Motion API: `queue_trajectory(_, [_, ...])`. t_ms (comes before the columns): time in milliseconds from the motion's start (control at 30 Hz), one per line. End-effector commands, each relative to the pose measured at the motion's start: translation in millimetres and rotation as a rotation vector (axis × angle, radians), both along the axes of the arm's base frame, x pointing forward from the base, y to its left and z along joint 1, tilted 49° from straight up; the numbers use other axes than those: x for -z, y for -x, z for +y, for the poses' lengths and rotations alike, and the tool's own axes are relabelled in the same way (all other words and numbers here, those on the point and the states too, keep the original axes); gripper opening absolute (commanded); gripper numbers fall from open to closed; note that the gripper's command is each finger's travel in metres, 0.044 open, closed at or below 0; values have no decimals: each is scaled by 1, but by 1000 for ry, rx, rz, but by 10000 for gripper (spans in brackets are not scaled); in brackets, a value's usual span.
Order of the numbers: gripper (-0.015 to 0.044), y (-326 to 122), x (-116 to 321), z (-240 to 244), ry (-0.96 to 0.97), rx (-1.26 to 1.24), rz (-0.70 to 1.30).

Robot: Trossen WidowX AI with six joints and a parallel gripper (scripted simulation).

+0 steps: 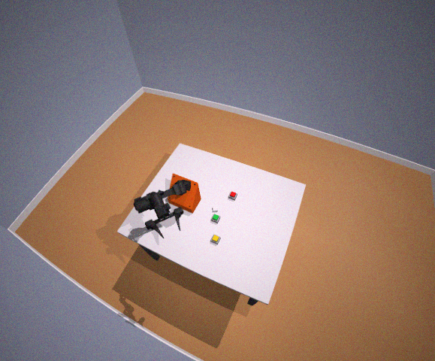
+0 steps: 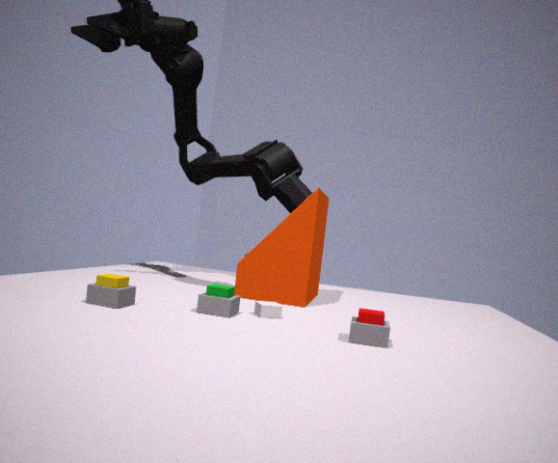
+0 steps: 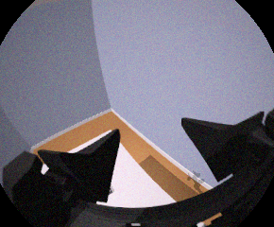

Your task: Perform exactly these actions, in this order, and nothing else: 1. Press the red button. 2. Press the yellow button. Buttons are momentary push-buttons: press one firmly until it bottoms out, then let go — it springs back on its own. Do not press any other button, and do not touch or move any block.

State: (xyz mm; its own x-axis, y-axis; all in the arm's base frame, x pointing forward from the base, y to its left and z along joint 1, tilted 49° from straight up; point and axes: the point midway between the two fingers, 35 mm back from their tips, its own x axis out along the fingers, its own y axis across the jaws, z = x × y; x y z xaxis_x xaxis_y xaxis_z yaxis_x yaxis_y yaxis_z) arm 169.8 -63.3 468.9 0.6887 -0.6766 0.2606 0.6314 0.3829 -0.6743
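The gripper (image 1: 168, 227) was wide open and held nothing. It hung high up, near the edge of the white worktop (image 1: 264, 233), well away from all the buttons. In the wrist view its two fingers pointed out at the wall and the floor, not down at a button.

There were three buttons in a loose row: one red button (image 2: 371, 315), one green button (image 2: 220, 290) and one yellow button (image 2: 112, 280). There was also one small gray block (image 2: 268, 309) just beside the green one, and one big orange wedge (image 2: 288, 258) where the arm begins.

It looked like step one had not begun, since the red button stood up and the arm was far off. Next, the arm would need to reach over, point down, and push the red button all the way, missing the green button and the block.
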Motion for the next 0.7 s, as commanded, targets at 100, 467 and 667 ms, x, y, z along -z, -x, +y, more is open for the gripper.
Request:
queue_trajectory(100, [400, -101, 42, 61, -12, -141, 148])
queue_trajectory(467, [400, -213, 186, 130, -182, -253, 466])
queue_trajectory(667, [400, -238, 291, 148, -329, -205, 663])
